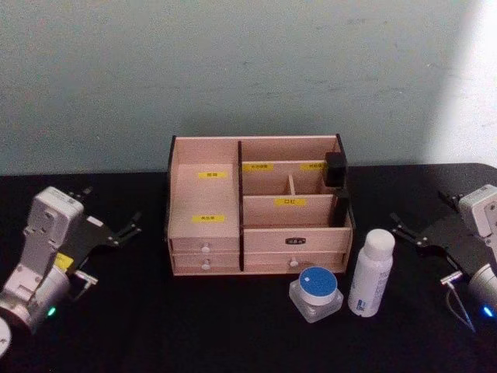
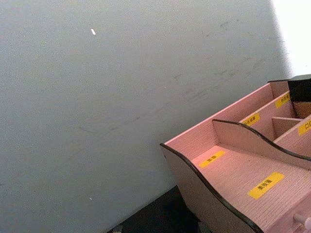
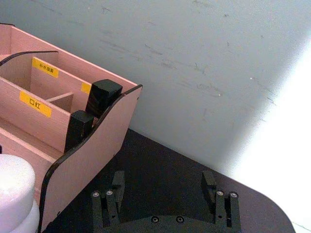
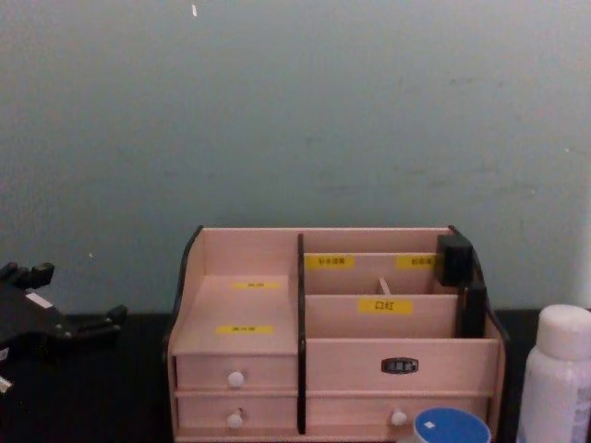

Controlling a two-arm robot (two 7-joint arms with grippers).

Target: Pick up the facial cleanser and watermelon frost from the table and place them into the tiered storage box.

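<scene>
Head view: left gripper (image 1: 112,206), fingers spread, idles near the table's (image 1: 233,326) left edge; tiered storage box (image 1: 203,203) stands centre-back; watermelon frost (image 1: 316,291) and facial cleanser (image 1: 371,272) stand before its right end, left of the released right gripper (image 1: 423,214); label writing illegible.

Black table (image 1: 155,326), tiered storage box (image 1: 264,238), white bottle (image 1: 371,272), blue-lidded jar (image 1: 316,292)

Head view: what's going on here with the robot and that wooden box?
Nothing is held yet. The white bottle and the blue-lidded jar stand on the black table in front of the tiered storage box, toward its right end. The left pincer and right pincer, both open, hang off to either side of the box, touching nothing.
</scene>
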